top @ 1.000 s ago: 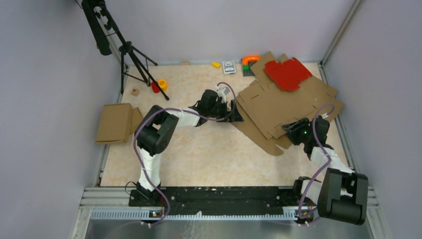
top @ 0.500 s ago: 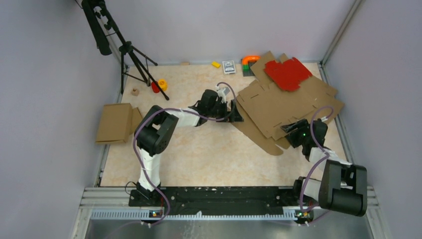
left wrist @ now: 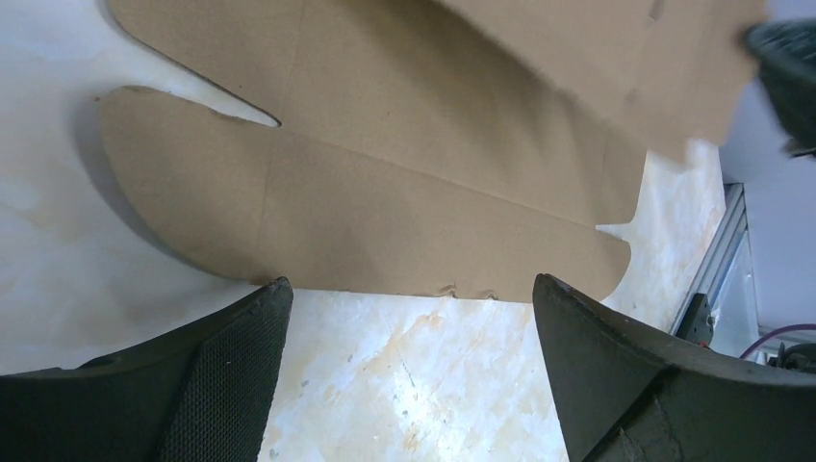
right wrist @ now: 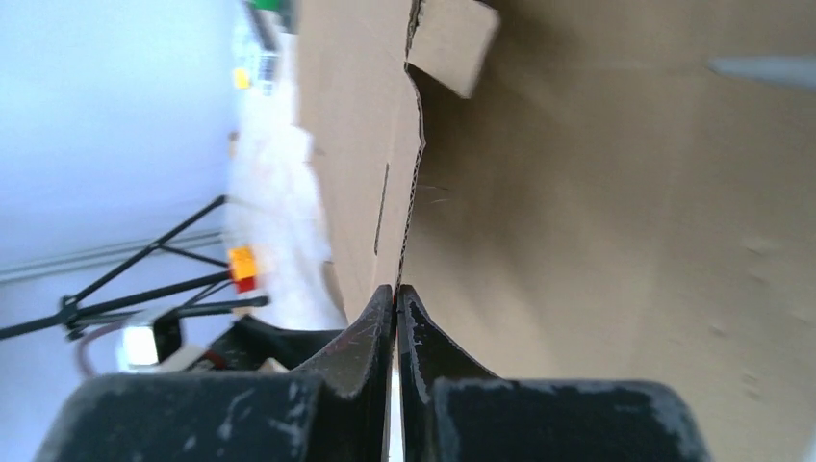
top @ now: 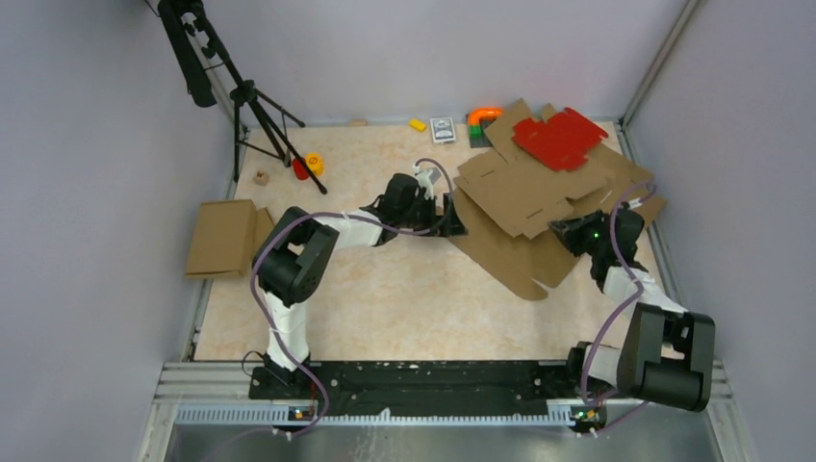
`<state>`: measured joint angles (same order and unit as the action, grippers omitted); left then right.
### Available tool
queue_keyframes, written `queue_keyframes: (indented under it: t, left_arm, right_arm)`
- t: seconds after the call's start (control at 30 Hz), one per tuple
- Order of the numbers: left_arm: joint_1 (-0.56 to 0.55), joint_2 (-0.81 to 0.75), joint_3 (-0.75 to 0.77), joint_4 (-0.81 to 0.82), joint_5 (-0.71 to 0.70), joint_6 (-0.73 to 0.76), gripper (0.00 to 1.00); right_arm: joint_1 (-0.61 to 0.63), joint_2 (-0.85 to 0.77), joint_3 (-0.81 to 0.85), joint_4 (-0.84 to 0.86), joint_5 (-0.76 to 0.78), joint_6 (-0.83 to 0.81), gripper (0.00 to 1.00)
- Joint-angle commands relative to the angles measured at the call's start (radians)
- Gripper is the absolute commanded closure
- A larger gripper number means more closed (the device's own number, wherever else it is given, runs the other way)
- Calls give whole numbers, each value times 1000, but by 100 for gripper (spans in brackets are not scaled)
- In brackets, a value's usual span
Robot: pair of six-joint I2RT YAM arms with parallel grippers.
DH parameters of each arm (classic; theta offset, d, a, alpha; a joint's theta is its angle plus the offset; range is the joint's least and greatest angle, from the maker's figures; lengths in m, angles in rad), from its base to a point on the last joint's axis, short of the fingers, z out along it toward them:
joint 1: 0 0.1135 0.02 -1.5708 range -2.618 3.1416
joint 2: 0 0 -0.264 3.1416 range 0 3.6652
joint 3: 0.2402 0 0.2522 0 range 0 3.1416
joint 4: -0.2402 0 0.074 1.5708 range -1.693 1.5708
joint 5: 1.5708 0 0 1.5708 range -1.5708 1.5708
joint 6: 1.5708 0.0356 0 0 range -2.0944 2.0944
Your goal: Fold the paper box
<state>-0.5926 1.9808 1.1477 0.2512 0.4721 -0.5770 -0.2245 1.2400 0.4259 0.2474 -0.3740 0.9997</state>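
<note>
The paper box, a large brown die-cut sheet (top: 524,192), lies at the right of the table on top of another flat brown sheet (top: 510,260). My right gripper (top: 570,231) is shut on the top sheet's near right edge and holds that edge raised. In the right wrist view the jaws (right wrist: 396,289) pinch the thin edge of the cardboard (right wrist: 625,192). My left gripper (top: 452,217) is open and empty, low over the table at the sheets' left edge. In the left wrist view it (left wrist: 409,289) faces the lower sheet's rounded tabs (left wrist: 385,192).
A bright red die-cut sheet (top: 556,138) rests on the far end of the brown sheets. A folded brown box (top: 221,236) lies at the left edge. A tripod (top: 250,96) stands at the back left. Small toys (top: 442,129) line the back wall.
My right gripper has moved up and away from the near edge with the cardboard edge in it. The top sheet and the red sheet have shifted with it. The left arm has hardly moved.
</note>
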Motion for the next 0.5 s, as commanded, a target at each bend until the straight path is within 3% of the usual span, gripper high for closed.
queue_keyframes:
  t: [0.0,0.47]
  left_arm:
    - [3,-95,-38,32,-46,28,6]
    - [3,-266,-209,198,-136,49,4]
  right_arm:
    - [-4,-106,153,-37,-77,24,100]
    - [2,-212,391,-233,-134,39,100]
